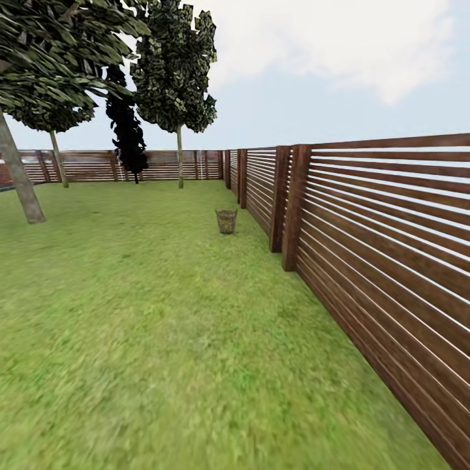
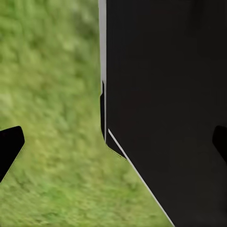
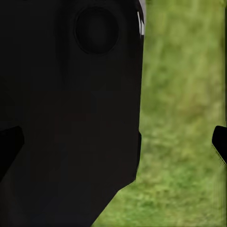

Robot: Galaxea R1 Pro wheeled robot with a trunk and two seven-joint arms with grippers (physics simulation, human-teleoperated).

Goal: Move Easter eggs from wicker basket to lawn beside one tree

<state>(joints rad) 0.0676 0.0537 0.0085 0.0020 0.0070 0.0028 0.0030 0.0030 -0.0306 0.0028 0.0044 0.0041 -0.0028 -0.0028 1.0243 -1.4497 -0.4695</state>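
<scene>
On the lawn [image 1: 150, 339], which takes most of the head view, the brown slatted fence [image 1: 391, 228] runs along the right side and continues across the far end of the garden. It is the landmark here. Near the far stretch of the fence stand two thin-trunked trees [image 1: 179, 85] and a dark narrow cypress [image 1: 127, 130]. The tree [image 1: 19, 176] with the thick mottled trunk stands well apart from the side fence, at the left edge, and its trunk leans a little.

The wicker basket [image 1: 226, 220] stands upright on the grass just beside the side fence, close to one of its posts. It is far away and small, so what is in it I cannot tell; no egg can be made out.

In the left wrist view, the left gripper [image 2: 113, 142] shows two dark fingertips [image 2: 9, 144] set wide apart, with nothing between them, over grass and a black part of the robot body [image 2: 165, 109]. In the right wrist view, the right gripper [image 3: 113, 142] is also wide and empty, beside the same kind of black body [image 3: 71, 118]. The basket is well apart from both grippers.
</scene>
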